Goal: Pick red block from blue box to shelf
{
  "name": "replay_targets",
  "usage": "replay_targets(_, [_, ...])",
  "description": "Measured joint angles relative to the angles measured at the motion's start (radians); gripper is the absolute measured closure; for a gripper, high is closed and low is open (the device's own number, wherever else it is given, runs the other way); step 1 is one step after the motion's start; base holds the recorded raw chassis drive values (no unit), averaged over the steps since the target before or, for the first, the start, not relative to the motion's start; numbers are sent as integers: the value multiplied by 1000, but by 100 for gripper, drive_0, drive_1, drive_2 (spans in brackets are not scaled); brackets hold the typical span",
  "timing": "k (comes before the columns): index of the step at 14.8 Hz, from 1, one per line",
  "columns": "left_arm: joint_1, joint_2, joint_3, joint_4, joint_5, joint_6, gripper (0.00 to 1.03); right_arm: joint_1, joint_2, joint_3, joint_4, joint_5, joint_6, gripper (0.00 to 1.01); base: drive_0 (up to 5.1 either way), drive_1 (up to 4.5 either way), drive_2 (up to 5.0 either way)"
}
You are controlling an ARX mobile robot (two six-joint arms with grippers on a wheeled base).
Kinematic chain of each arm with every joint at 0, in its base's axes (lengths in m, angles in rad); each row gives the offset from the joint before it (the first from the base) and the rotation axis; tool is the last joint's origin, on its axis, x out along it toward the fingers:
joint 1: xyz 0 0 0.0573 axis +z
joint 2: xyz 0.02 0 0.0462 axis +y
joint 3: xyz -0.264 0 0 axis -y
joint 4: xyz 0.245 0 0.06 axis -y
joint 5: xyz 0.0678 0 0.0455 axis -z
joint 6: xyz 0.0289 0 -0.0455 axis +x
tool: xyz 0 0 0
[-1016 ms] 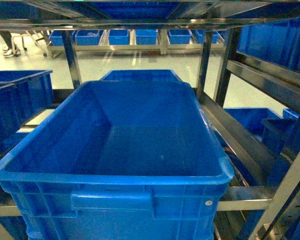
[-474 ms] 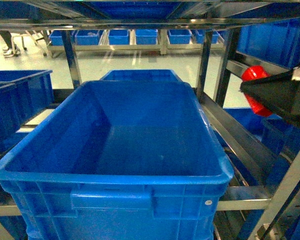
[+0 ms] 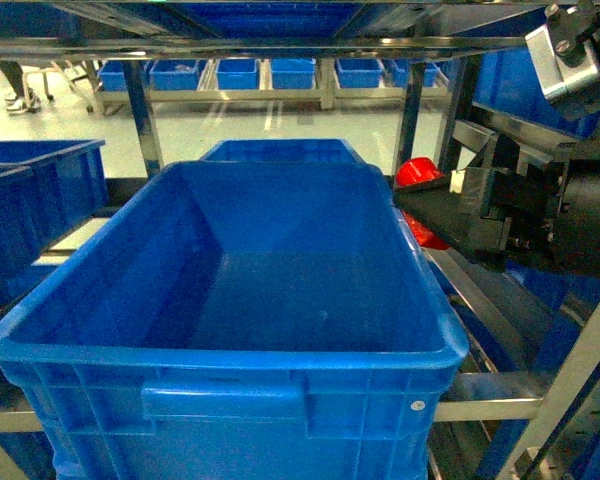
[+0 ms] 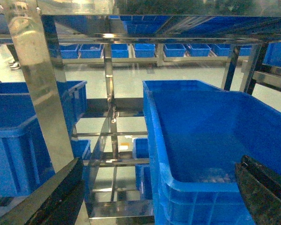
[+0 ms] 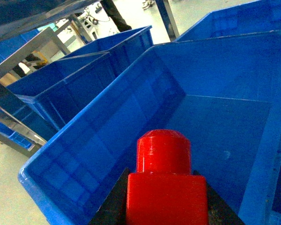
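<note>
— Since the earlier frames the right gripper [image 3: 420,200] has swung in from the right edge of the head view, and the red block [image 3: 416,173] it carries now sits at the right rim of the big dark blue crate [image 3: 230,350].

— Is the robot's grip on it sound?

— The right wrist view suggests so: the red block [image 5: 166,187] is pinched between the dark jaws, stud pointing forward, with the crate's bare floor [image 5: 215,126] ahead of it and below.

— And the left gripper [image 4: 154,192]?

— Parted wide, holding nothing, facing the shelf [image 4: 37,93] and the crate from the left.

— So which step is this?

— Carrying; the pick looks done. The blue crate is in every view.

— What comes next?

— Likely a little more reach over the rim, a lowering toward the crate floor on that tier, then release. The steel post by the crate's corner stands near the arm, so the path should stay clear of it.
</note>
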Motion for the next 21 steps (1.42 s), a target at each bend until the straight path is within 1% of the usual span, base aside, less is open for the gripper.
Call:
replay_targets(3, [0, 0, 0, 0, 0, 0, 5, 4, 48, 59, -29, 0, -6, 74, 0, 0, 0])
replay_targets(5, [0, 0, 0, 0, 0, 0, 5, 13, 91, 92, -37, -21, -16, 74, 0, 0, 0])
replay_targets(6, [0, 0, 0, 0, 0, 0, 5, 27, 117, 95, -26, -44, -10, 74, 0, 0, 0])
replay_targets(9, [0, 0, 0, 0, 0, 0, 5, 64, 123, 100, -3, -64, -4, 74, 0, 0, 0])
replay_targets(12, [0, 0, 0, 0, 0, 0, 5, 86, 164, 133, -20, -62, -8, 74, 0, 0, 0])
replay_targets(16, [0, 0, 0, 0, 0, 0, 5, 89, 184, 152, -27, -64, -8, 74, 0, 0, 0])
replay_targets(21, [0, 0, 0, 0, 0, 0, 5, 120, 257, 235, -50, -58, -14, 74, 0, 0, 0])
